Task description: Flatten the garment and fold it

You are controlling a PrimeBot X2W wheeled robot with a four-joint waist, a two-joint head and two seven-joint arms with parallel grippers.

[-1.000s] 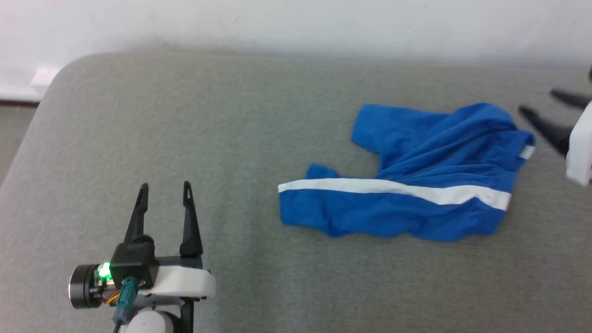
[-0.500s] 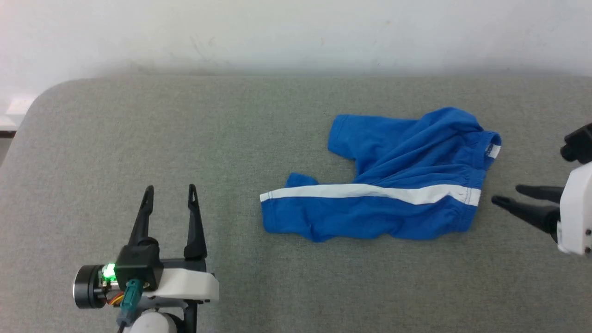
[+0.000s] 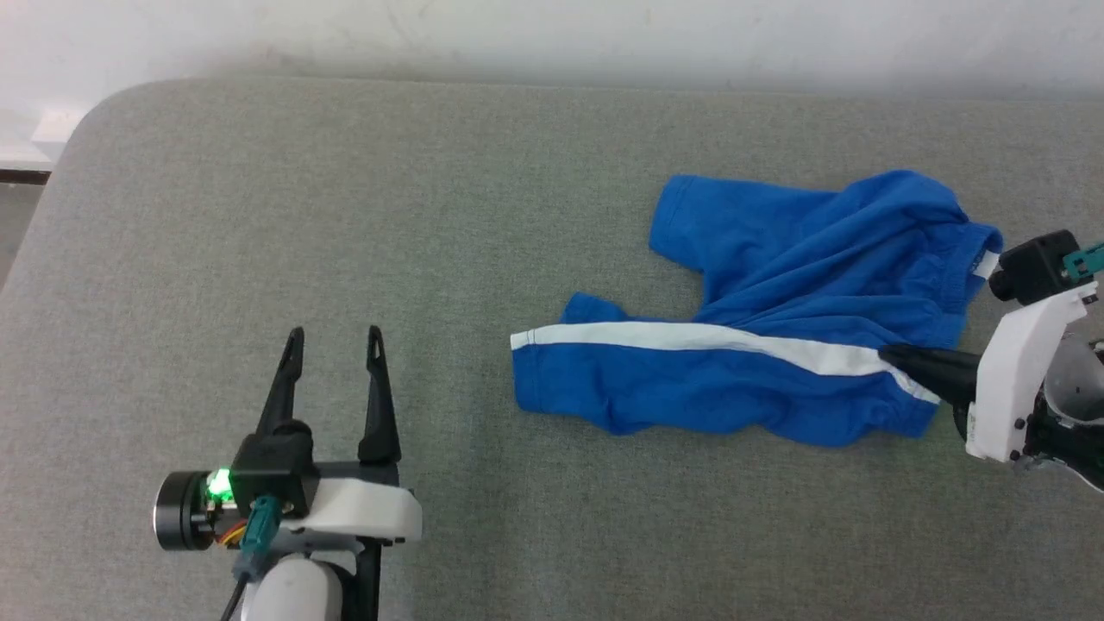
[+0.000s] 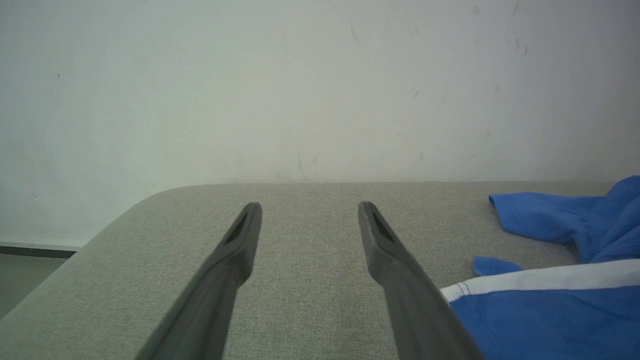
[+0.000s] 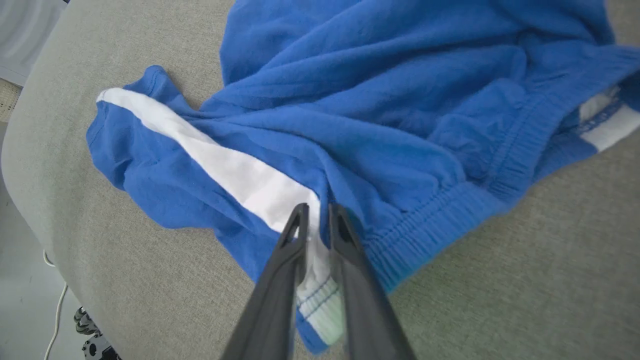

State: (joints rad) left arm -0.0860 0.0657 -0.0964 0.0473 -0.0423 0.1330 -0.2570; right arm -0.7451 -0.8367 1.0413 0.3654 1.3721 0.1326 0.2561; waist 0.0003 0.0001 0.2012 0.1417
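The bright blue shorts (image 3: 776,285) lie crumpled on the right half of the grey padded surface (image 3: 345,190), white side stripe (image 3: 690,336) running left to right and a small white tag (image 3: 986,266) at the waistband. My right gripper (image 3: 888,354) reaches in from the right edge. In the right wrist view its fingers (image 5: 318,209) stand nearly together on the shorts (image 5: 375,100), pinching the stripe at the elastic waistband. My left gripper (image 3: 334,332) is open at the lower left, well clear of the cloth, and holds nothing; the left wrist view shows its tips (image 4: 308,207) with the shorts (image 4: 550,300) to their right.
A pale wall (image 3: 552,34) runs along the far edge of the surface. The rounded corner (image 3: 86,112) at the far left drops to the floor (image 3: 13,233). Bare grey padding spreads left of the shorts and in front of them.
My right gripper has come in from beside the waistband and closed its fingers on the stripe end of the shorts. The head camera has shifted. The left gripper stays open in place.
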